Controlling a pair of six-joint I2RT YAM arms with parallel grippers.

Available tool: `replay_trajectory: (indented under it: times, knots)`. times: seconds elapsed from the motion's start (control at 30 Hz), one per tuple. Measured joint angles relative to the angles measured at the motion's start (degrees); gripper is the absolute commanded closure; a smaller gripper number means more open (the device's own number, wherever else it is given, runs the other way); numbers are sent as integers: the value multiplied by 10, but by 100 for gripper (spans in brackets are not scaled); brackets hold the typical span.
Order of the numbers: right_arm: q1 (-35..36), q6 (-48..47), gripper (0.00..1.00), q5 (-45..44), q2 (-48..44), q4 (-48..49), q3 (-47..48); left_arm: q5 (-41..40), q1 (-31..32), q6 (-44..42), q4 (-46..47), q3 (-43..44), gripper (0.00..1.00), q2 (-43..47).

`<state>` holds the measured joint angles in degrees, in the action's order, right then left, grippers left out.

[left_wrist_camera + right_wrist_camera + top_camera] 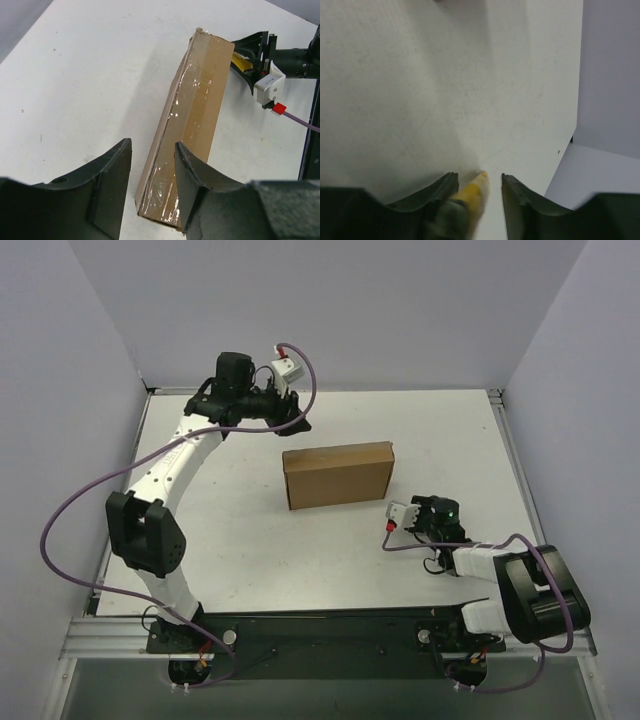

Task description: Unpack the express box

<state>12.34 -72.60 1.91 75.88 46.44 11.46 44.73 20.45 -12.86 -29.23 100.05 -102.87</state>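
The express box is a closed brown cardboard box standing on its long narrow side in the middle of the table. Shiny clear tape runs along the box in the left wrist view. My left gripper hovers just behind the box's back left corner. This gripper is open with nothing between its fingers, and the box's near end shows through the gap. My right gripper sits low beside the box's front right corner. It is opening around a yellow utility knife whose tip points out over the bare table.
The white table is walled in by pale panels at the back and both sides. A purple cable loops off the left arm, and another trails from the right wrist. The right gripper's fingers show past the box's far end.
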Motion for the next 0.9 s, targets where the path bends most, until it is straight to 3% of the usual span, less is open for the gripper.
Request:
replay_trajectory:
  times: [0.13,0.23,0.37,0.5,0.6,0.67,0.73,0.8,0.9]
  knots:
    - [1,19,10,-2,-7,-11,3,-14,-13,-19,-19,-24,50,38]
    - [6,70,5,10,-66,-133,36,-23,-15,-29,-28,-43,50,57]
    - [30,171,4,67,-139,-366,136,-28,-16,-37,-34,-61,41,64]
    - [79,283,4,128,-186,-553,294,-32,-18,-34,-36,-68,39,63]
    - [109,354,8,159,-186,-629,402,-32,-18,-33,-34,-68,39,57]
    - [122,396,17,166,-166,-661,461,-35,-18,-32,-29,-66,39,43]
    - [128,439,24,163,-129,-692,523,-41,-19,-26,-18,-64,40,24]
    - [129,473,24,157,-80,-711,576,-45,-21,-22,-6,-63,40,3]
    - [129,506,35,151,-16,-722,605,-50,-25,-14,-1,-57,41,-27]
